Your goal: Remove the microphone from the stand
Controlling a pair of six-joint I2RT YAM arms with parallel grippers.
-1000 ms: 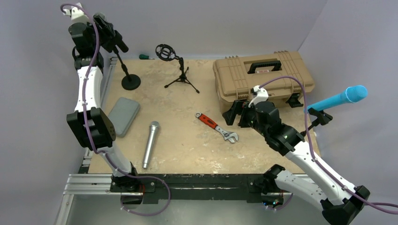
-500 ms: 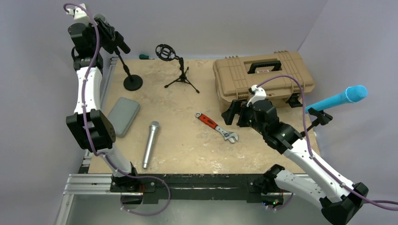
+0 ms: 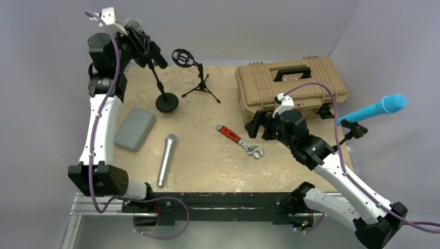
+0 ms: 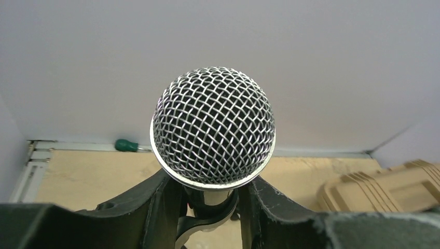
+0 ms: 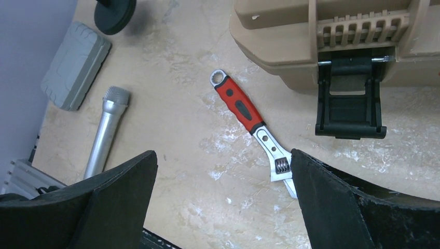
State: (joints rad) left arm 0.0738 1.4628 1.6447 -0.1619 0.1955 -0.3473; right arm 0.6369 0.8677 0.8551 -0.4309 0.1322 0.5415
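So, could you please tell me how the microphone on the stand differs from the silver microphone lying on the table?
The stand microphone sits raised and tilted in its round-based stand; the silver microphone lies flat on the table. The stand microphone's handle looks black; the silver microphone's is metallic. The left gripper is closed on the stand microphone; nothing touches the silver microphone. Both are handheld types with mesh heads.

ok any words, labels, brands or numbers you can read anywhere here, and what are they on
No text can be read in any view.
Red label under the handle of the tan toolbox: too small and blurred to read.
Wrench: no legible marking on its red handle or metal head.
Microphone: bare mesh, no marking shows.
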